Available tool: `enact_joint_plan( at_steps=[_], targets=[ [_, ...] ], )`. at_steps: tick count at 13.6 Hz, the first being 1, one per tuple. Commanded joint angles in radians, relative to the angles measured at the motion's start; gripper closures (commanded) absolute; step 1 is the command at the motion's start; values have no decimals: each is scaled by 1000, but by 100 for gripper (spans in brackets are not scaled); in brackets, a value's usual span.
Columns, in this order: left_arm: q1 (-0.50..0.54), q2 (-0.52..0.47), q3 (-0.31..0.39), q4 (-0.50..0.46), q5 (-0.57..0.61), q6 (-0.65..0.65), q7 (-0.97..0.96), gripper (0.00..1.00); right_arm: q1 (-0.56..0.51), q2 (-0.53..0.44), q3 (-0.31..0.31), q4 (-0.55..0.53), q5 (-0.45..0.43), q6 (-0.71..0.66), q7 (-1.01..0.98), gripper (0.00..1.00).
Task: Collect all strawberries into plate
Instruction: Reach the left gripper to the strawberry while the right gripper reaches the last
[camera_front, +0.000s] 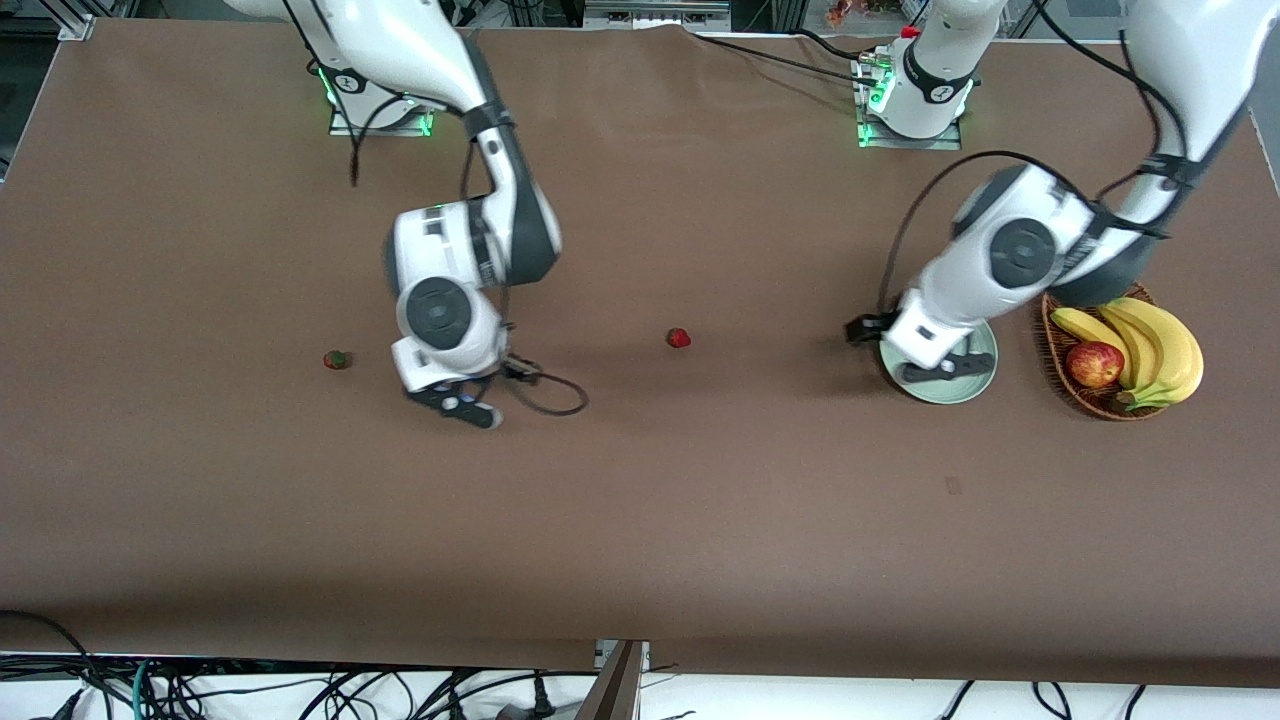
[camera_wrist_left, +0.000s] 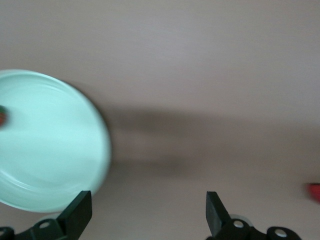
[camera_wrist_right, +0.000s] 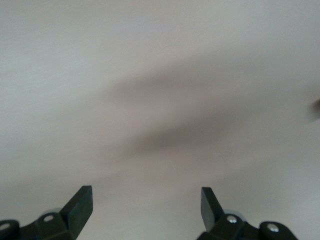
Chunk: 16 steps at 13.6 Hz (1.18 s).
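Both grippers empty, fingers spread: left gripper (camera_front: 935, 365) over plate (camera_front: 985, 385), right gripper (camera_front: 462, 402) between two table strawberries (camera_front: 337, 359) (camera_front: 679, 338). Pick one berry, center over it before closing, pinch gently.

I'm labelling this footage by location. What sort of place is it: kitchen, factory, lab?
Most likely a robotics lab: two arms bolted to a brown covered table, loose cables along its edge, and staged props only, a plate, a fruit basket and scattered strawberries.

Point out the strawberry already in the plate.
The strawberry at the rim of the mint plate, seen by the left wrist; the others lie on bare table.
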Motion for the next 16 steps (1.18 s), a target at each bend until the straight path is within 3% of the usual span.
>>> enact_joint_plan(
  at_steps=[1,3,5,7,10,16],
  targets=[
    [-270,13,97,93,28,-10,-215,0,16,-21,-113,-150,8,29,-307,5],
    [-546,48,265,176,31,15,-350,0,8,-37,-179,-250,11,77,-481,5],
    [-787,94,439,273,30,23,-432,0,-29,-50,-194,-331,33,123,-588,5],
    [-930,148,542,344,30,58,-501,0,-78,-48,-194,-374,99,148,-682,6],
    [-1017,214,617,406,25,92,-562,0,-106,-44,-191,-433,154,207,-765,9],
    [-1015,266,642,437,31,148,-579,0,-119,-18,-182,-464,252,261,-831,21]
  ],
)
